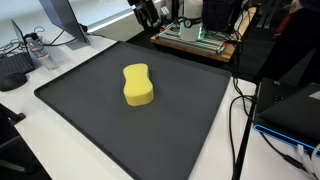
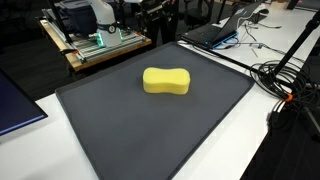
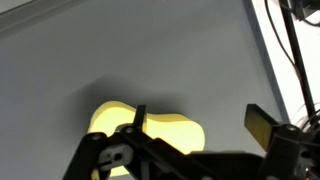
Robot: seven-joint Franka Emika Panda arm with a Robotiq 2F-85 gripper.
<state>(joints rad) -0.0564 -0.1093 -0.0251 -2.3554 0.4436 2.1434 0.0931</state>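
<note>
Yellow sponge [image 1: 139, 85] here, the peanut-shaped kind with a pinched waist. It's lying flat, a bit off the middle of a big dark grey mat [image 1: 90, 115], with nothing else on the mat around it. In the wrist view the gripper [image 3: 198, 120] comes in from the bottom edge with its jaws spread wide. One finger [image 3: 137, 118] is left of centre and the other sits way over on the right. Nothing is pinched between them and they aren't touching anything, just part of the sponge and bare mat showing below in the gap. The mat covers most of a white table [image 1: 40, 145], and its surface looks smooth and matte in both exterior views. Past the far edge is a wooden platform [image 2: 100, 48] with a green glow on it, where the robot's base seems to stand. There's a laptop [image 2: 215, 32] off one corner and a tangle of black cables [image 2: 285, 85] running down the side of the table. It looks like a fairly cluttered lab or office bench. As for the sponge versus the jaws, in the wrist view it sits low and left, with the left-hand finger crossing in front of its middle. Most of it is to that side rather than centred in the gap, and the gripper looks to be hanging well above it, not in contact. I can't pick the gripper out clearly in the exterior views.
</note>
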